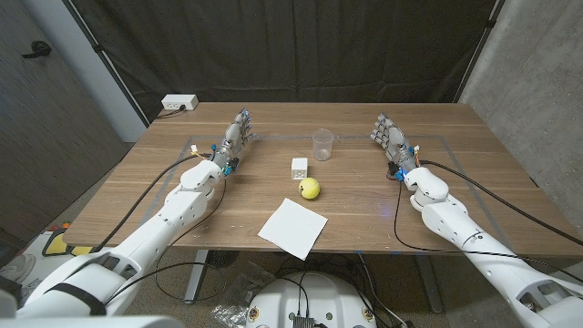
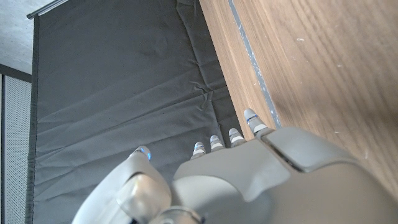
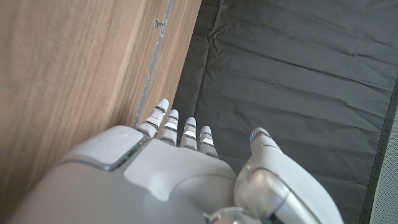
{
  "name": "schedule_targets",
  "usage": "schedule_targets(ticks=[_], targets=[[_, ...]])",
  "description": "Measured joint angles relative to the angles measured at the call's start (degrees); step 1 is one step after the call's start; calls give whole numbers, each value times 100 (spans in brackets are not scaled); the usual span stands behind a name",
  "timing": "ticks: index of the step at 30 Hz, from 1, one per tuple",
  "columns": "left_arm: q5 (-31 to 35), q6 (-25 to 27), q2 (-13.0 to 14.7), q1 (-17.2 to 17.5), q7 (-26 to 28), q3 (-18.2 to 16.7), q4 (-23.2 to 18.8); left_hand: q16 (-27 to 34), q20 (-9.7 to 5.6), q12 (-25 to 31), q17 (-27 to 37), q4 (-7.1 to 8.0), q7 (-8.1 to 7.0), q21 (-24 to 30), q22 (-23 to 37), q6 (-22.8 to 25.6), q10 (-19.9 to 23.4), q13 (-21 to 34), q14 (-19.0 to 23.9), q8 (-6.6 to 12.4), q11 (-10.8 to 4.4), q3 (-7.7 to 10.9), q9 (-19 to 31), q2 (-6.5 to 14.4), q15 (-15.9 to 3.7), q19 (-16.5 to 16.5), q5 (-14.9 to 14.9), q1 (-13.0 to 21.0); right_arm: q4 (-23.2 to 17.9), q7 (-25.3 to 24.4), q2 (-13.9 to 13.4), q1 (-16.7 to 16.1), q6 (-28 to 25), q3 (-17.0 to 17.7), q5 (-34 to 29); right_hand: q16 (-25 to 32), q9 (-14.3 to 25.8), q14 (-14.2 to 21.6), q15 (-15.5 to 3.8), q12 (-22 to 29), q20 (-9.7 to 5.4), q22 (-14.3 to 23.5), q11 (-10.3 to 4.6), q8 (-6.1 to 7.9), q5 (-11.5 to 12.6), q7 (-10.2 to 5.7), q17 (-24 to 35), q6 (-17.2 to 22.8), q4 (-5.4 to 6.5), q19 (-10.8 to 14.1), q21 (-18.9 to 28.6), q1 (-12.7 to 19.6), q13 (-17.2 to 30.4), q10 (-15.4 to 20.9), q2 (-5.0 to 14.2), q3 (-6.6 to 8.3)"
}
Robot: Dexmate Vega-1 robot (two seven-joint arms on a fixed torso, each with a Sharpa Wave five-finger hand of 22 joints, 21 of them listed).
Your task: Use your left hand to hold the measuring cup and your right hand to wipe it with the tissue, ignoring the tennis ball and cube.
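Observation:
A clear plastic measuring cup (image 1: 322,144) stands upright at the far middle of the wooden table (image 1: 137,196). A white tissue (image 1: 292,227) lies flat near the front edge, in the middle. My left hand (image 1: 235,138) stands at the far left, well left of the cup, fingers stretched out and holding nothing; the left wrist view shows its palm side with the fingertips (image 2: 250,116) over the table's far edge. My right hand (image 1: 390,138) stands at the far right, well right of the cup, fingers extended and empty, its palm side seen from the wrist.
A white cube (image 1: 299,168) sits just in front of the cup. A yellow-green tennis ball (image 1: 310,189) lies between the cube and the tissue. A white power strip (image 1: 179,103) rests at the far left corner. A black curtain (image 1: 319,46) hangs behind the table.

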Motion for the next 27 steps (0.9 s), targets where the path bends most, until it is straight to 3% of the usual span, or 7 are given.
schedule_targets(ticks=[3, 4, 18, 21, 23, 27], targets=[[18, 5, 0, 0, -71, 0, 0, 0, -29, 0, 0, -54, -9, 0, 0, 9, -26, 0, 14, 0, -26, -5, 0, -75, -48, -9, 0, 105, -117, 0, -34, -75, 0, 1, 0, 0, 0, 0, 0, 0, 0, 0, 0, 0, -1, 0, 0, 0, -29, 0, 0, 0, 0, 0, 0, -18], [22, 9, 28, -147, -87, 102, 171, 0, -51, 29, 0, -70, -9, 0, 0, 9, -32, 0, 14, 16, -32, 9, 0, -72, -48, 13, 0, 104, -142, -298, -41, -91, -105, 1, -136, 0, 0, 0, 0, 0, 0, 0, 0, 0, -1, 0, 0, 0, -29, 0, 0, 4, 0, 0, -4, -18], [165, 49, 83, -295, -224, 198, 281, 0, -140, 98, 0, -360, -8, 45, 1, 9, -33, -1, 360, 164, -93, 23, 0, -186, -161, 273, 0, 609, -438, -490, -171, -256, -229, -27, -307, 0, -1, 0, -1, 22, -2, -1, 22, 0, -1, -31, 0, -32, -92, -1, -46, 75, -1, -23, -75, -33], [196, 49, 83, -327, -227, 218, 304, 0, -144, 99, 0, -397, -8, 44, 2, 9, -28, -1, 473, 190, -98, 18, 0, -209, -160, 356, 0, 691, -477, -506, -205, -264, -266, -50, -371, 0, -1, 0, -1, 22, -78, -1, 32, 0, -1, -31, 0, -32, -92, -34, -66, 106, -1, -32, -106, -34], [217, 49, 83, -335, -228, 225, 311, 0, -168, 121, 0, -436, -8, 65, 2, 9, 22, -1, 537, 222, -144, 23, -1, -232, -170, 410, 0, 776, -497, -510, -224, -265, -278, -65, -396, 0, -1, 0, -1, 22, -84, -1, 32, 0, -1, -8, -1, -55, -146, -40, -66, 112, -1, -32, -112, -41], [270, 48, 89, -360, -218, 250, 314, 0, -219, 144, 1, -515, -8, 89, 2, 9, 195, -1, 668, 240, -147, 8, -1, -277, -161, 518, -11, 864, -525, -512, -254, -266, -304, -92, -461, 0, -1, 0, -1, 22, -84, -1, 47, 0, -1, -19, -1, -83, -147, -40, -66, 128, -1, -48, -128, -41]])
